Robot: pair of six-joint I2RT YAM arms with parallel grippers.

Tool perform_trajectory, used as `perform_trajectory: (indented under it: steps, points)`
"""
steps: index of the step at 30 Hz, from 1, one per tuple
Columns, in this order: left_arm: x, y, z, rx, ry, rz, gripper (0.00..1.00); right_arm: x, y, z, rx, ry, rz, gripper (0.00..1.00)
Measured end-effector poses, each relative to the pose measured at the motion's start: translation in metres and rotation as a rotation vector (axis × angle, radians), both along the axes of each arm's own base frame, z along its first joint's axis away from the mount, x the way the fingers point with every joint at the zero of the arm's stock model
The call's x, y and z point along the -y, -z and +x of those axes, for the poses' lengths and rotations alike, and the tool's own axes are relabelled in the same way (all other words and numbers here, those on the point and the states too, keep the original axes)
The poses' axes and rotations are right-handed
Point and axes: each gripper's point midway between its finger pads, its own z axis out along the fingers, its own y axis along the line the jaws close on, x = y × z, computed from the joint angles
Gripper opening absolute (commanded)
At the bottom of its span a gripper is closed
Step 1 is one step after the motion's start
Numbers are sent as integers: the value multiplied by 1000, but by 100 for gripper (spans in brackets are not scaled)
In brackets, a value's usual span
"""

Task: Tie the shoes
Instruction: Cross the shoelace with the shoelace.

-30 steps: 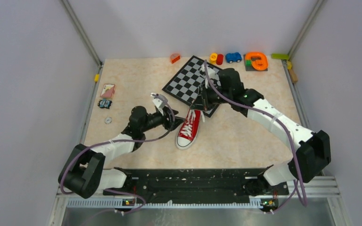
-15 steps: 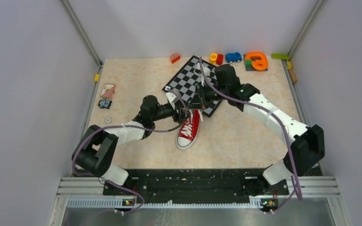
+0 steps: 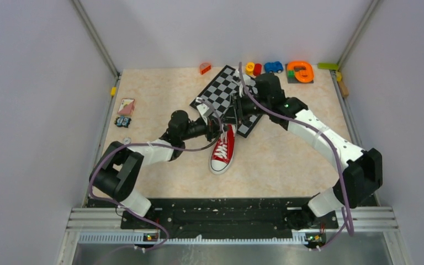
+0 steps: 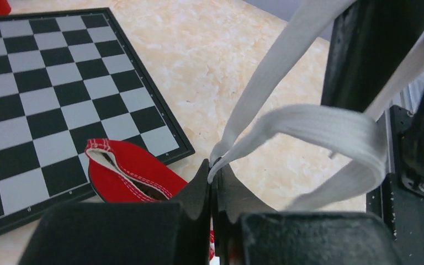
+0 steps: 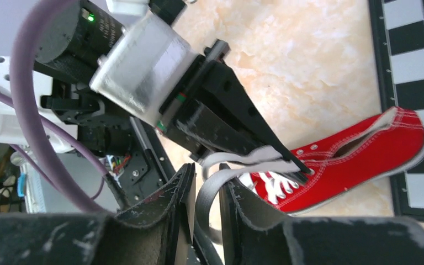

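The red shoe (image 3: 222, 152) lies on the table, its heel (image 4: 127, 174) against the checkerboard's near corner and its white toe cap toward the arms. Just above its ankle opening, my left gripper (image 3: 219, 128) (image 4: 214, 165) is shut on a white lace (image 4: 314, 124), which loops off to the right. My right gripper (image 3: 235, 110) (image 5: 205, 172) hangs just behind it over the board's edge. Its jaws stand slightly apart, and a bend of the lace (image 5: 210, 193) runs loosely between them. The right wrist view shows the left fingers (image 5: 254, 138) pinching the lace over the shoe (image 5: 353, 160).
A black and white checkerboard (image 3: 215, 94) lies behind the shoe. Small toys line the back edge: an orange ring piece (image 3: 300, 70), a blue car (image 3: 273, 67), and red and yellow pieces (image 3: 253, 68). Cards (image 3: 126, 106) and a washer (image 3: 126, 141) lie at the left.
My left gripper moved right to the shoe and shut on the lace. My right gripper, shut a second ago, has parted its jaws. The shoe's toe shifted slightly.
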Motion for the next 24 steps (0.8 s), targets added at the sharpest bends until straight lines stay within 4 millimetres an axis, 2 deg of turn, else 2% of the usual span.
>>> perform_trajectory:
  steps: [5, 13, 19, 24]
  points:
    - [-2, 2, -2, -78, -39, -44, 0, 19, 6, 4, -4, 89, 15, 25]
    - [-1, 4, -7, -86, -40, -35, 1, 54, 29, -14, -13, 203, -11, 27]
    - [3, 4, -15, -40, -16, 3, 4, 94, 21, -19, 78, 349, -33, 28]
    - [5, 5, -19, -14, 0, 15, 4, 112, 25, -23, 121, 416, -57, 30]
